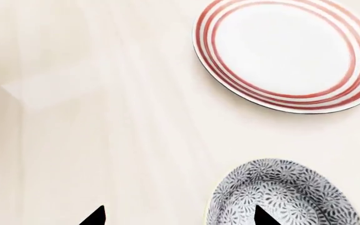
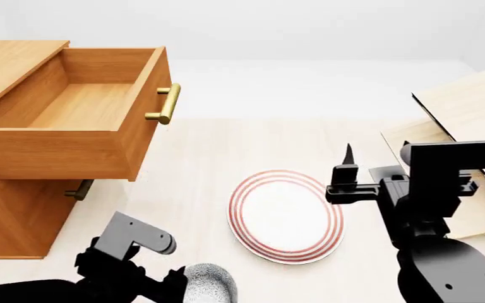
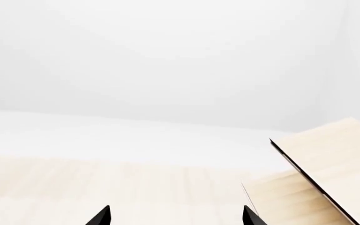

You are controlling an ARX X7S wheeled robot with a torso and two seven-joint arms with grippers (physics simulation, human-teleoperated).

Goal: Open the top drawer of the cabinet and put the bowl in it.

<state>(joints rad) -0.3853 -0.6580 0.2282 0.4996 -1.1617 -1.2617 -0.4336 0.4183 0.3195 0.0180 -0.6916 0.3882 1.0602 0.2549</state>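
Observation:
The cabinet point(image 2: 11, 214) stands at the left of the head view with its top drawer point(image 2: 83, 107) pulled far out, nothing inside, its brass handle point(image 2: 167, 104) facing right. The speckled bowl point(image 1: 286, 194) point(image 2: 209, 284) sits on the pale floor at the head view's bottom edge, beside my left arm. My left gripper point(image 1: 180, 218) is open: one fingertip point(image 1: 264, 216) is over the bowl and the other is over bare floor, so the bowl's wall lies between them. My right gripper point(image 3: 176, 218) point(image 2: 348, 165) is open, holds nothing and hovers right of the plate.
A white plate with red rings point(image 2: 287, 214) point(image 1: 286, 54) lies on the floor between the arms, close to the bowl. A pale wooden rack point(image 2: 466, 110) point(image 3: 330, 164) stands at the right. A lower drawer's handle point(image 2: 79, 189) shows beneath the open drawer.

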